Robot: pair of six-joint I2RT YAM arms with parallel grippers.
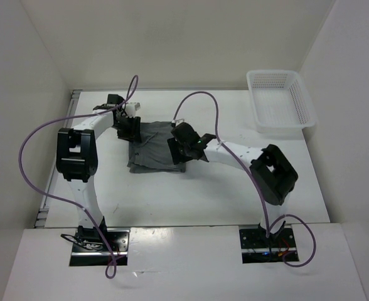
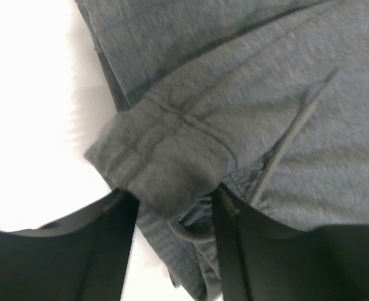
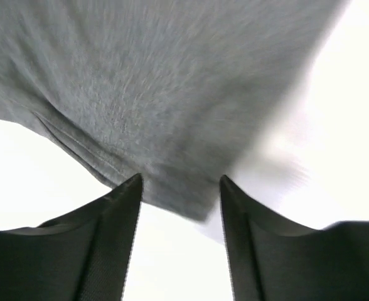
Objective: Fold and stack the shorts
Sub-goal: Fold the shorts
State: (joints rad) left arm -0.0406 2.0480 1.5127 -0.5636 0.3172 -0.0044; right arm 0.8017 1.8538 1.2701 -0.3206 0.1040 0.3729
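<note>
Shorts [image 1: 152, 149] (one pair), two end effectors

No readable text, labels, brands or numbers on anything in any of three views.

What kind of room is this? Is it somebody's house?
Probably not a house: more likely a robot test booth. Plain white walls box in a white table, with grey shorts and a white mesh basket.
</note>
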